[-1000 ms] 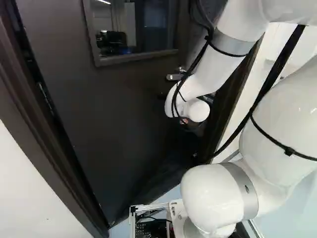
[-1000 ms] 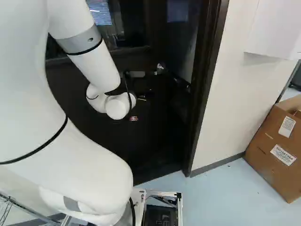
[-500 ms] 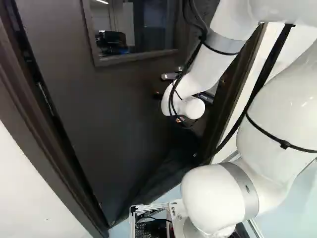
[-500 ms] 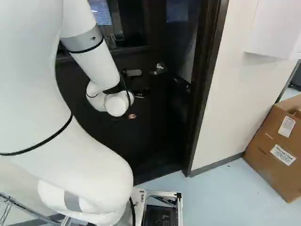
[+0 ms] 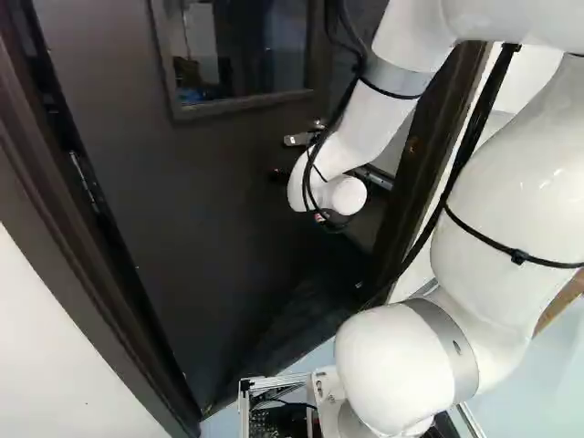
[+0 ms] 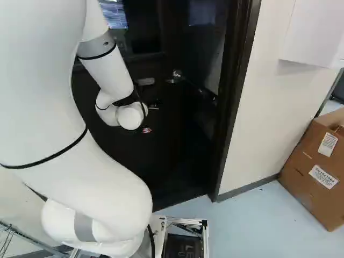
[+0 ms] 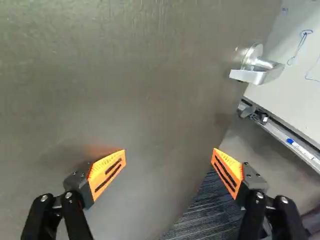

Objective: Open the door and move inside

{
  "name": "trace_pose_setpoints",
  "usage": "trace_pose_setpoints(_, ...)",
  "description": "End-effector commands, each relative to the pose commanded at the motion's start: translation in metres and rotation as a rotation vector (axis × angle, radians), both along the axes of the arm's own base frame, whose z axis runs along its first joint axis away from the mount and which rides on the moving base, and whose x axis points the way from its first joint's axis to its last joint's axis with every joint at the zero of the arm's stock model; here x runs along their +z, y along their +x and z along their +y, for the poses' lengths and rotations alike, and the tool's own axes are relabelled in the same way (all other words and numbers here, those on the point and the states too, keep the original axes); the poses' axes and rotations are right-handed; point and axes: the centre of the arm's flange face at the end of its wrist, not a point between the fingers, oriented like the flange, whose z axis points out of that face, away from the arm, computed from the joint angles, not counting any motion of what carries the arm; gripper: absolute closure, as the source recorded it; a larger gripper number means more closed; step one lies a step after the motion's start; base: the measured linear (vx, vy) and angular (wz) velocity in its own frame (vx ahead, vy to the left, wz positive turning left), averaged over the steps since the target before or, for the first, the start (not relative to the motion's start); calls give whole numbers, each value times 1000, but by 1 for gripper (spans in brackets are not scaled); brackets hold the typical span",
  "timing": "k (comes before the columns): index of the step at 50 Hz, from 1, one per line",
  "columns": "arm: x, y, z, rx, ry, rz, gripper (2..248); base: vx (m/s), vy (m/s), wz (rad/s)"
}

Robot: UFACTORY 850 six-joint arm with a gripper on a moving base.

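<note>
Pincer, one, with two fingers bearing one orange pad each. As seen in the wrist view, the pincer is wide open: the fingers stand well apart, with the surface of the door and some carpet showing between them. It grips neither door nor handle; contact of a fingertip with the door cannot be told.

Door, one, dark, ahead of the single arm. It stands ajar, its free edge swung away from the frame, the gap lying toward the right of both base views. It bears one window and one silver lever handle. The handle sits near the free edge, ahead of the pincer and off to one side, apart from both fingers.

Beyond the edge, in the wrist view: one whiteboard with one tray along its border, and dark striped carpet. At the right of the right base view: one cardboard box, bearing two white labels, near the pale wall.
</note>
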Motion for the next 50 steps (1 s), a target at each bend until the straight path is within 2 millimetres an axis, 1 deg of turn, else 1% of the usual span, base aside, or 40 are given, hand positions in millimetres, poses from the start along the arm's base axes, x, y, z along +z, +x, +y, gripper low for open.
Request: trace_pose_setpoints(50,0,33,69,165,-11,-8,3,0,0,0)
